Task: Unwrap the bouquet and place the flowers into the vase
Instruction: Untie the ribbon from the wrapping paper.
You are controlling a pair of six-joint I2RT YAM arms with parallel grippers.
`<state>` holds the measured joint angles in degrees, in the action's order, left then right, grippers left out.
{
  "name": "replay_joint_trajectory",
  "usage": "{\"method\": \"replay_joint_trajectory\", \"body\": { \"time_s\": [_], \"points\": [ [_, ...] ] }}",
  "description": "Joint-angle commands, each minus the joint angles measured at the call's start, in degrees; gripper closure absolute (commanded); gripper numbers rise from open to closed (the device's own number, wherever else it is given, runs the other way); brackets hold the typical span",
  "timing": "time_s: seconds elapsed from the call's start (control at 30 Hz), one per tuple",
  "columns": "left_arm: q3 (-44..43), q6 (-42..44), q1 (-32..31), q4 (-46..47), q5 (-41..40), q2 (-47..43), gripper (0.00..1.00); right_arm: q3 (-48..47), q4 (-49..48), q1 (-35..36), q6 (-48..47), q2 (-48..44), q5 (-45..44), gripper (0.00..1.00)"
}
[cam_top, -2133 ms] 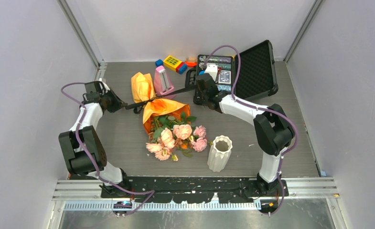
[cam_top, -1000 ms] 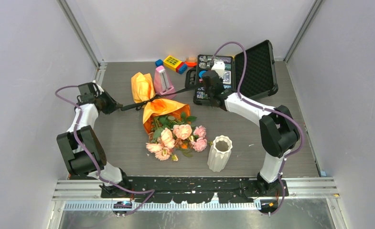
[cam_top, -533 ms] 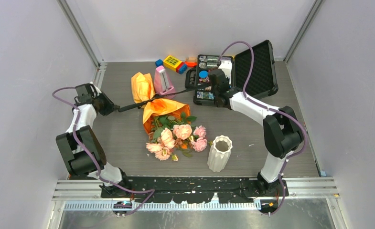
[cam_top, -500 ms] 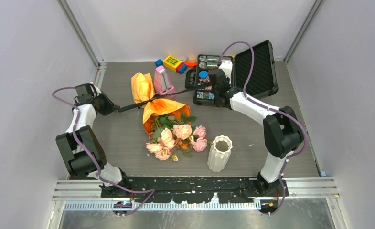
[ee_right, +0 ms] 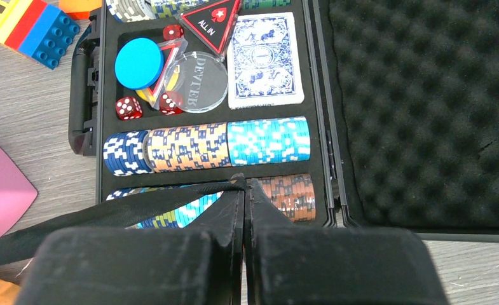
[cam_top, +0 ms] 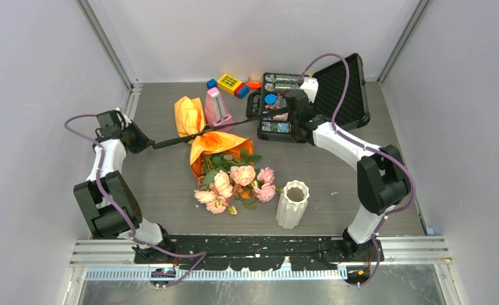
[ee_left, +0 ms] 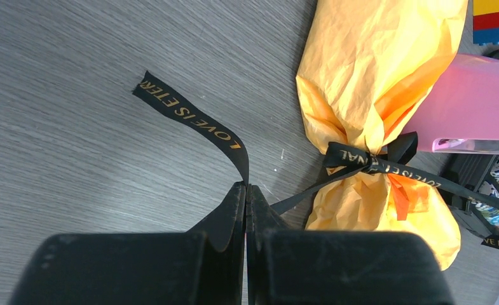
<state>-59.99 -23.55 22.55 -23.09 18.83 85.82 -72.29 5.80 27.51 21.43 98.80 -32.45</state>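
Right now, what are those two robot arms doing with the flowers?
They are untying the bouquet. The left gripper and the right gripper are each shut on one end of the black ribbon, which stretches out to opposite sides. The knot around the orange paper is not undone yet. The bouquet lies on the table with its flowers poking out, and the white vase stands upright nearby with nothing in it.

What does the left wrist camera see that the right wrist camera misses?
Only the left wrist view shows the ribbon knotted round the orange paper. Only the right wrist view shows cards, dice and a foam lid. Both show their own arm's end, left gripper or right gripper, shut on ribbon, and the pink object.
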Motion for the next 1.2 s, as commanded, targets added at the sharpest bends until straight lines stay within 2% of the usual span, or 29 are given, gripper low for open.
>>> {"method": "replay_joint_trajectory", "body": {
  "time_s": [0.0, 0.83, 1.17],
  "points": [
    [-2.2, 0.5, 1.7, -0.1, 0.0, -2.4, 1.0, 0.7, -1.2, -0.8, 1.6, -3.2, -0.2, 1.0],
    [-0.6, 1.0, 4.4, 0.9, -3.2, -7.8, 1.0, 3.1, 0.5, -5.7, 3.0, -6.3, 2.6, 1.0],
    [-0.5, 3.5, 5.8, 0.2, -8.1, -11.0, 1.0, 3.5, 0.8, -7.0, 2.7, -6.3, 2.5, 1.0]
  ]
}}
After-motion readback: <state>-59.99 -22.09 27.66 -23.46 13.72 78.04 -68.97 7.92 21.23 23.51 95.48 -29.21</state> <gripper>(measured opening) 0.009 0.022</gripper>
